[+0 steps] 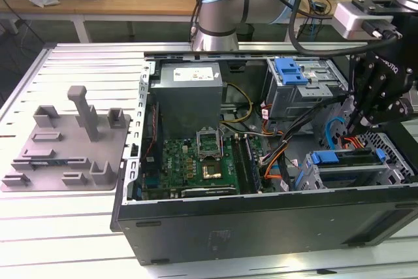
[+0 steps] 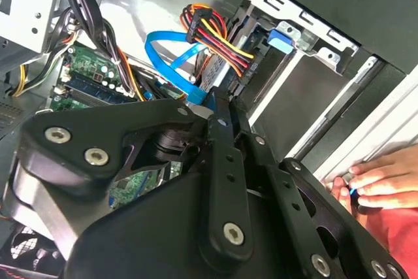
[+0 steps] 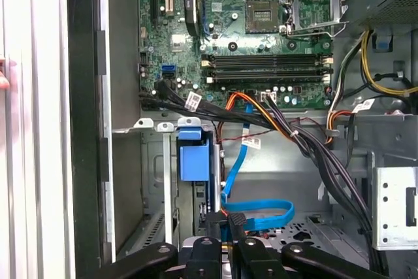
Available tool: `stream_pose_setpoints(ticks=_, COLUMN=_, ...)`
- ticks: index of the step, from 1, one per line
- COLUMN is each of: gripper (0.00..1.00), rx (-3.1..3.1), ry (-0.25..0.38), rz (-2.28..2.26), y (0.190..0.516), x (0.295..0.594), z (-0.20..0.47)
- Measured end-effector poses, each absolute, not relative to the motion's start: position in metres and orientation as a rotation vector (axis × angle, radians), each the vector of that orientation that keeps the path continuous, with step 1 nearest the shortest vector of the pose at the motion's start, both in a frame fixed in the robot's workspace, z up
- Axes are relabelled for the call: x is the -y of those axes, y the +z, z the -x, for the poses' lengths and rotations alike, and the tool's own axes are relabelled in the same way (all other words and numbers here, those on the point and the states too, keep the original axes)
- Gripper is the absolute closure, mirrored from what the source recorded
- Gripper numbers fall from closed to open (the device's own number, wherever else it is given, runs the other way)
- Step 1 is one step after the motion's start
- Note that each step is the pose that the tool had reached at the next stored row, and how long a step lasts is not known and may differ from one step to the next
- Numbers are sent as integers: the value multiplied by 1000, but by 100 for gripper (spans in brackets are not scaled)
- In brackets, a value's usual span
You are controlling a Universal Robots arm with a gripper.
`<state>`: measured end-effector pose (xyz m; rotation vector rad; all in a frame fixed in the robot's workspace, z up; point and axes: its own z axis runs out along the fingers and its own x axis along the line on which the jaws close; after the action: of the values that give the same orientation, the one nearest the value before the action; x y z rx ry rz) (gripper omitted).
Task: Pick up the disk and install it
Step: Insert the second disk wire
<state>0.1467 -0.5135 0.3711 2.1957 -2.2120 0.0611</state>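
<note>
Hand: the black hand (image 1: 361,121) hangs inside the open computer case (image 1: 261,227), at the exterior view's right, just above the lower drive cage (image 1: 346,168). In the first wrist view its fingers (image 3: 236,227) stand close together with something thin between them.
Disk: sits edge-up in the lower drive cage; its blue carrier tab (image 3: 194,158) shows in the first wrist view, directly ahead of the fingertips.
Cables: a flat blue data cable (image 3: 261,213) loops beside the fingers; a red, yellow and black power bundle (image 2: 215,37) runs nearby.
Upper cage: a blue bracket (image 1: 290,71) lies on top.
Tabletop: the grey fixture plate (image 1: 65,148) lies well apart on the tabletop (image 1: 72,227).
Person: fingers (image 2: 379,181) rest outside the case wall.
</note>
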Motion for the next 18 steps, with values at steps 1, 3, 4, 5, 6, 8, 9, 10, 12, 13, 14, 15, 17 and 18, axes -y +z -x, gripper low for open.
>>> stream_pose_setpoints(ticks=1, gripper=84, rx=2214, ry=63, rz=-2203, y=371, x=515, z=-147)
stream_pose_setpoints(ticks=3, gripper=84, rx=2218, ry=64, rz=-2210, y=371, x=519, z=-147)
stream_pose_setpoints(ticks=4, gripper=84, rx=2220, ry=62, rz=-2212, y=371, x=521, z=-147)
stream_pose_setpoints(ticks=5, gripper=84, rx=2222, ry=61, rz=-2213, y=371, x=523, z=-147)
stream_pose_setpoints(ticks=6, gripper=84, rx=2224, ry=59, rz=-2216, y=371, x=526, z=-147)
stream_pose_setpoints(ticks=8, gripper=84, rx=2227, ry=58, rz=-2219, y=370, x=528, z=-147)
stream_pose_setpoints(ticks=9, gripper=84, rx=2228, ry=58, rz=-2220, y=370, x=528, z=-147)
stream_pose_setpoints(ticks=10, gripper=84, rx=2227, ry=58, rz=-2220, y=370, x=528, z=-147)
stream_pose_setpoints(ticks=12, gripper=84, rx=2226, ry=59, rz=-2221, y=370, x=528, z=-147)
stream_pose_setpoints(ticks=13, gripper=84, rx=2225, ry=59, rz=-2222, y=370, x=528, z=-147)
stream_pose_setpoints(ticks=14, gripper=84, rx=2224, ry=59, rz=-2223, y=370, x=528, z=-147)
stream_pose_setpoints(ticks=15, gripper=84, rx=2224, ry=59, rz=-2224, y=370, x=528, z=-147)
stream_pose_setpoints(ticks=17, gripper=84, rx=2222, ry=59, rz=-2225, y=370, x=528, z=-147)
stream_pose_setpoints(ticks=18, gripper=84, rx=2222, ry=59, rz=-2226, y=370, x=528, z=-147)
